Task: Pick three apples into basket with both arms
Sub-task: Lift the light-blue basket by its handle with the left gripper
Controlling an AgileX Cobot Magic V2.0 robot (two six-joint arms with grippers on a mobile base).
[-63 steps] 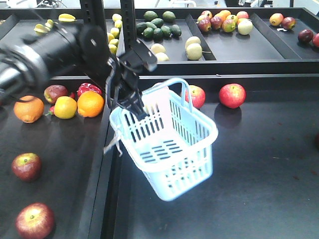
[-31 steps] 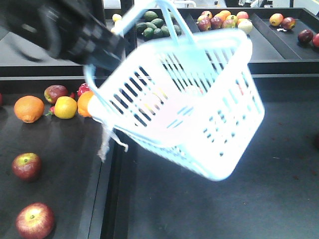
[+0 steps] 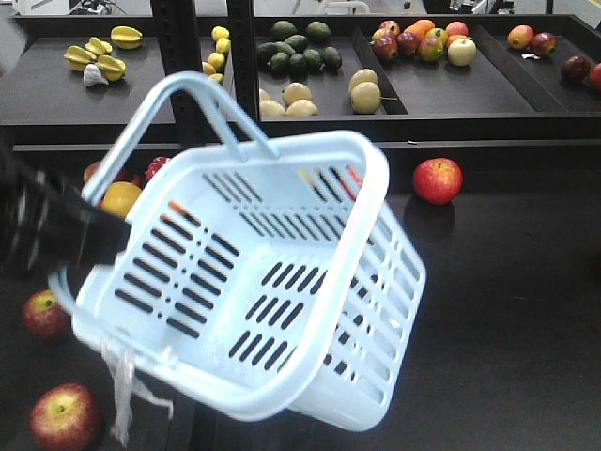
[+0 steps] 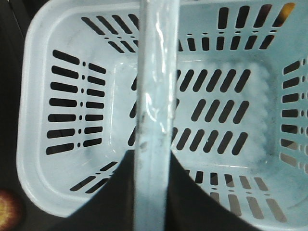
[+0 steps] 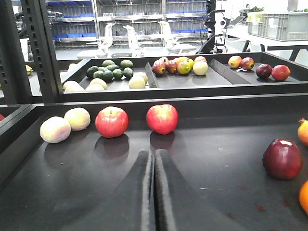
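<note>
Above a black bench (image 3: pixel 507 310), the pale blue basket (image 3: pixel 254 282) hangs tilted and empty, its handle (image 4: pixel 153 96) clamped in the left pincer (image 4: pixel 150 161). The right pincer (image 5: pixel 154 192) hovers, fingers pressed together on nothing. Red apples (image 5: pixel 111 121) lie on the bench, outside the basket.

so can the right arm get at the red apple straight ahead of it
Probably yes: the apple sits in the open just ahead of the shut right gripper, with only bare tray between. It would need to open first.
</note>
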